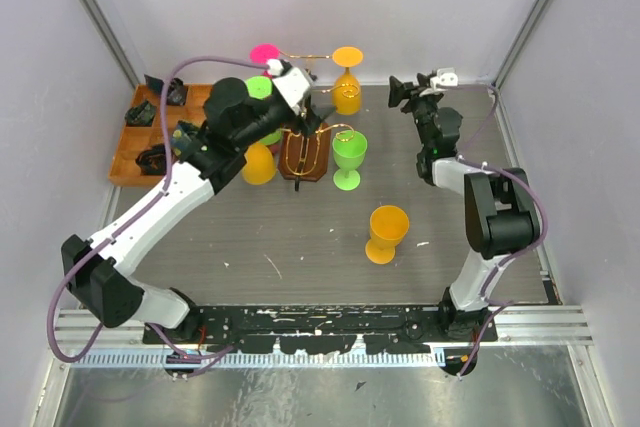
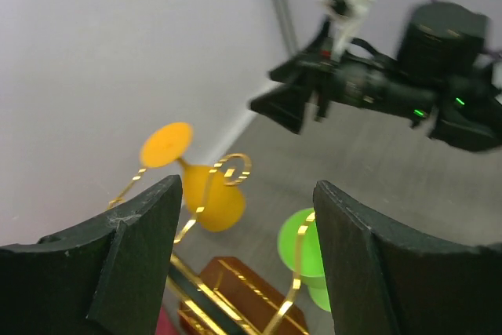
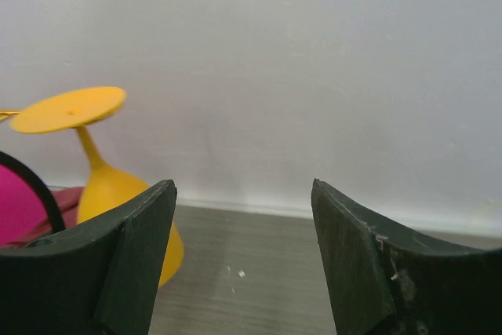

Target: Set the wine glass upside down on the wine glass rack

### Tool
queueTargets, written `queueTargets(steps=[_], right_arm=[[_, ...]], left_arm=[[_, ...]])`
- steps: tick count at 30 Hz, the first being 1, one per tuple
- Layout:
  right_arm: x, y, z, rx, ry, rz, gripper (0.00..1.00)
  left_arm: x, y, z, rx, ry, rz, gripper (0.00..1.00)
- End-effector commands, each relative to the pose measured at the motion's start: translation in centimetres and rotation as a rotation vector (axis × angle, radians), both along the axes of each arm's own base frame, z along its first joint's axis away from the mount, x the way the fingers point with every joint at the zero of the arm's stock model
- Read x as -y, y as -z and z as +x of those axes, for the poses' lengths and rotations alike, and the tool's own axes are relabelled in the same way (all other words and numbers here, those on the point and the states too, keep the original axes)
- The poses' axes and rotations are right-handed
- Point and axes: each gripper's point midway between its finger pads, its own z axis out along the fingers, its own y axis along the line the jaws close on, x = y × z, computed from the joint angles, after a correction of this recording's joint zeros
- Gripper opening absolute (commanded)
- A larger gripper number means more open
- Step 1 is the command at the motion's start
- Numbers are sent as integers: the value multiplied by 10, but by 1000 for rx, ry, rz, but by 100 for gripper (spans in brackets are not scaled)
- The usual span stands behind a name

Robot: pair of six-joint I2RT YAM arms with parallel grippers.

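Observation:
The wine glass rack is a gold wire stand on a brown base at the table's middle back. Upside-down goblets hang around it: orange, pink, another orange and a green under my left arm; another green stands upright on the table, right of the rack. One orange goblet stands apart on the table, nearer the front. My left gripper is open and empty above the rack. Its wrist view shows the gold scroll wire, the hung orange goblet and the green goblet below it. My right gripper is open and empty at the back right.
An orange wooden compartment tray with small dark items sits at the back left. Grey walls close in the back and sides. In the right wrist view, the hung orange goblet and the pink one lie to the left.

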Motion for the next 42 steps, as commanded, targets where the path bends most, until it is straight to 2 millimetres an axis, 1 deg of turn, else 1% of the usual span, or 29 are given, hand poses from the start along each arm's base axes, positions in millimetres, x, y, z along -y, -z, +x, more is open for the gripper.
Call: queueTargets(steps=[1, 3, 6, 9, 10, 11, 14, 15, 16, 18, 21, 24, 27, 29, 31, 33, 36, 42], right_arm=[[33, -18, 6, -152, 155, 22, 76], [48, -21, 11, -259, 222, 38, 77], [69, -30, 6, -332, 288, 52, 78], [89, -39, -7, -370, 357, 64, 79], [95, -40, -12, -392, 375, 63, 79], [106, -40, -18, -416, 423, 65, 79], [126, -41, -36, -491, 488, 47, 80], [131, -41, -43, -512, 504, 38, 80], [134, -41, -49, -526, 516, 28, 80], [140, -43, -62, -544, 537, 12, 81], [147, -45, -80, -554, 561, 5, 82], [156, -48, -95, -569, 590, 15, 83], [161, -49, -106, -591, 601, 23, 83], [159, -50, -112, -594, 596, 29, 83], [157, -50, -116, -595, 581, 36, 83], [154, -51, -120, -591, 567, 44, 83], [151, -52, -125, -585, 552, 50, 83], [151, -61, -137, -564, 548, 40, 83]], left_arm=[[31, 30, -42, -19, 173, 119, 75], [47, 40, -57, -37, 231, 138, 75], [69, 56, -73, -61, 298, 202, 74], [90, 70, -89, -85, 367, 260, 74], [97, 72, -94, -93, 386, 274, 75], [104, 78, -99, -110, 408, 295, 75], [121, 91, -114, -164, 468, 357, 74], [125, 94, -120, -182, 489, 378, 74], [128, 106, -128, -219, 517, 416, 73], [134, 114, -144, -264, 573, 457, 72], [138, 132, -169, -328, 635, 534, 71], [138, 152, -186, -389, 658, 608, 70], [139, 169, -198, -428, 661, 672, 69], [141, 180, -201, -442, 648, 708, 67], [142, 191, -197, -448, 614, 741, 66], [143, 200, -189, -443, 561, 765, 64], [147, 203, -175, -430, 487, 755, 63], [157, 198, -155, -391, 385, 679, 63]])
